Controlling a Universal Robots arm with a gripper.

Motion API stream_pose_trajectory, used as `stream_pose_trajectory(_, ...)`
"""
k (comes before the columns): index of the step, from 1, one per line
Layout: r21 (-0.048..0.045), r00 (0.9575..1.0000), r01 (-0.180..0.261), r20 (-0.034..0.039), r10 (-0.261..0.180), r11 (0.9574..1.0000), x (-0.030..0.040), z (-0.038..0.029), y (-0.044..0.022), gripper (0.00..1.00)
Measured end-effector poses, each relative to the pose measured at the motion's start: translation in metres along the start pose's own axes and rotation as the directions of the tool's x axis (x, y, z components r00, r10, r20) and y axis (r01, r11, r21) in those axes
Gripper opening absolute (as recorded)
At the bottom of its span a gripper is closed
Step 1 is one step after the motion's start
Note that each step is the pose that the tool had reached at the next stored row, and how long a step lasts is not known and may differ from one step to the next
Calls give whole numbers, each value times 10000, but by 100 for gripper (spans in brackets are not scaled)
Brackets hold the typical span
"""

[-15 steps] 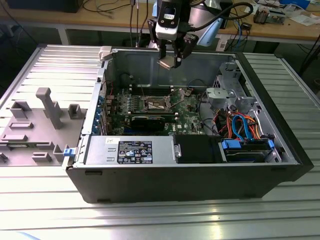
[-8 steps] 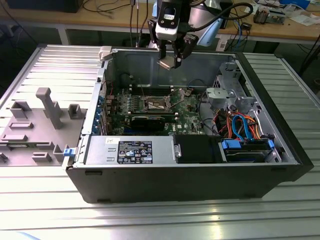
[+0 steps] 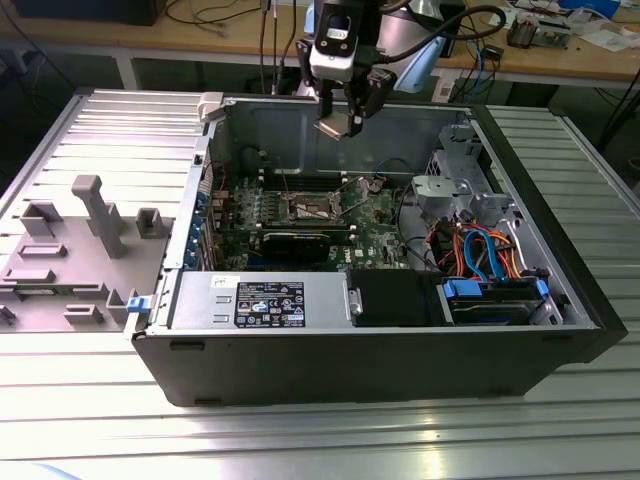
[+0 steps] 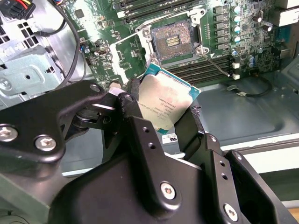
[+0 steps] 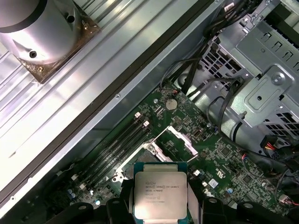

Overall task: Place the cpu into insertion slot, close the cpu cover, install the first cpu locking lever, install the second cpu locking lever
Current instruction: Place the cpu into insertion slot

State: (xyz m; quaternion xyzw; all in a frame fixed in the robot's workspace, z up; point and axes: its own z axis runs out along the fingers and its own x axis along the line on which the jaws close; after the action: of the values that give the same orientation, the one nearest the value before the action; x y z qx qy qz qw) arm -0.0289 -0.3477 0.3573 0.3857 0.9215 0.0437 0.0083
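Note:
The cpu (image 4: 166,102), a small square chip with a silver-grey top, is clamped by its edges in my gripper (image 4: 163,106), which is shut on it. In the exterior view the gripper (image 3: 345,118) hangs with the cpu (image 3: 337,127) tilted over the open computer case, well above the green motherboard (image 3: 375,235). The insertion slot (image 4: 172,41) lies uncovered, its dark centre showing, and the cpu cover (image 4: 125,55) is swung open beside it. In the first wrist view the cpu (image 5: 160,193) hides most of the slot, and the cpu cover (image 5: 181,139) stands open just beyond it.
A metal drive cage (image 3: 445,185) and coloured cables (image 3: 480,250) fill the case at the exterior view's right. A black graphics card (image 3: 300,241) lies just in front of the slot. The power supply (image 3: 260,300) runs along the front. Grey fixtures (image 3: 90,215) stand outside the case.

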Motion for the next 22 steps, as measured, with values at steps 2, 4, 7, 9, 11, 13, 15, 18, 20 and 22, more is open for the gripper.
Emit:
stream_pose_trajectory(2, -1, 9999, -139, 12, 139, 9999, 0, 0, 0, 54)
stream_pose_trajectory(4, -6, 9996, -297, 25, 297, 9996, 0, 1, 0, 54)
stream_pose_trajectory(7, -8, 9988, -483, 42, 483, 9988, 0, 1, 0, 54)
stream_pose_trajectory(9, -10, 9986, -535, 46, 535, 9986, 0, 1, 0, 54)
stream_pose_trajectory(11, -10, 9985, -539, 47, 539, 9985, 0, 1, 0, 54)
stream_pose_trajectory(13, -10, 9985, -541, 47, 541, 9985, 0, 1, 0, 54)
stream_pose_trajectory(15, -10, 9985, -541, 47, 541, 9985, 0, 1, 0, 54)
stream_pose_trajectory(18, -10, 9985, -542, 47, 542, 9985, 0, 1, 0, 54)
stream_pose_trajectory(20, -10, 9985, -544, 48, 544, 9985, 0, 1, 0, 54)
stream_pose_trajectory(22, -10, 9985, -551, 48, 551, 9985, 0, 1, 0, 54)
